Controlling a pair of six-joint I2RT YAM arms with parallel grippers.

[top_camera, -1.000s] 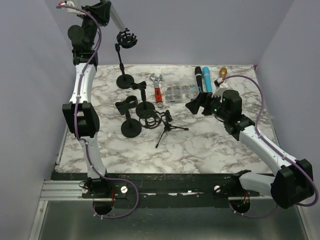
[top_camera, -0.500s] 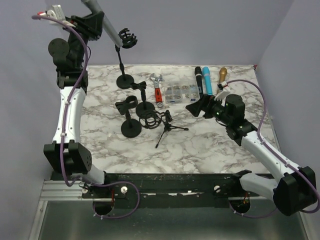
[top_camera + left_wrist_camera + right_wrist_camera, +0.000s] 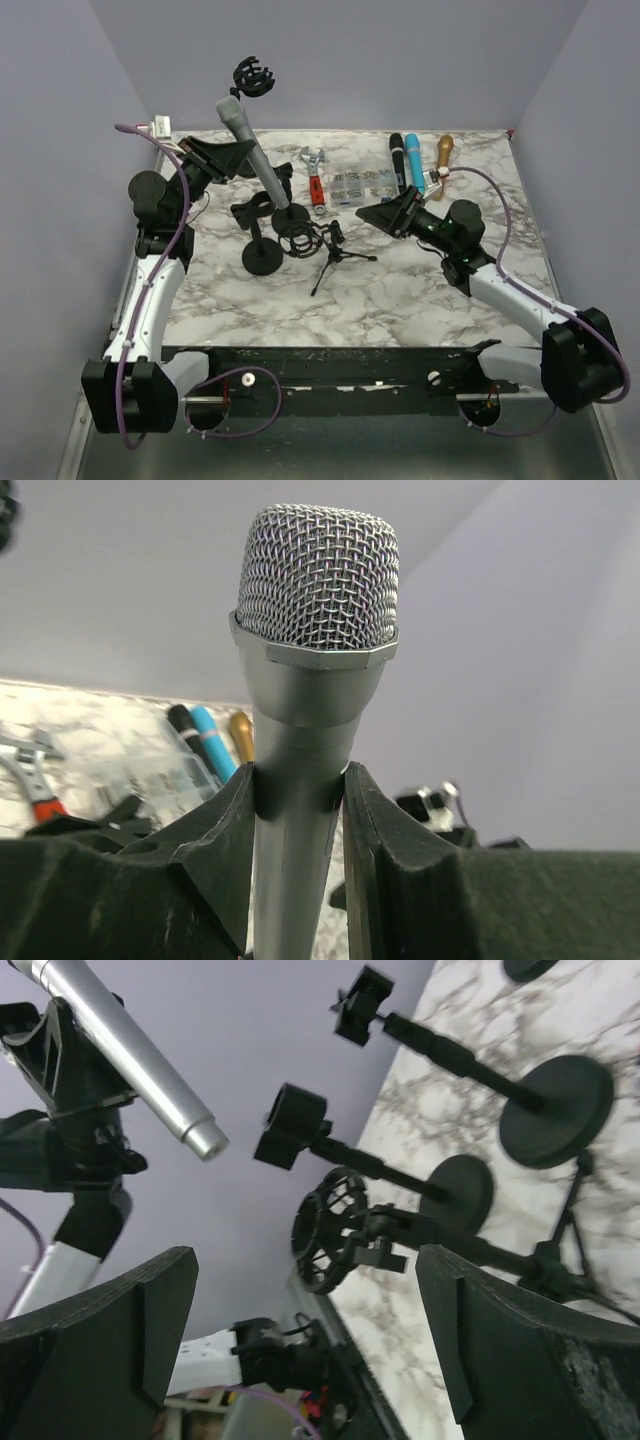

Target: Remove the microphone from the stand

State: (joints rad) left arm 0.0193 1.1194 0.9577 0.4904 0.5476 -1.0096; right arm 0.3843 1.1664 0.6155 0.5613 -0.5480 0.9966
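A silver microphone with a mesh head is held aslant above the back left of the table, head up and tail down. My left gripper is shut on its body, one finger on each side. The tall stand's black shock mount stands behind it, empty and apart from the microphone. In the right wrist view the microphone's tail hangs free in the air. My right gripper is open and empty at mid-table, its fingers wide apart.
Below the microphone stand a clip stand, a second round-based stand and a small tripod with a shock mount. At the back lie a red-handled wrench, a clear parts box, and black, blue and gold microphones.
My left arm has swung down and forward from high at the back left, carrying the microphone away from the tall stand's shock mount. The right gripper has shifted slightly left.
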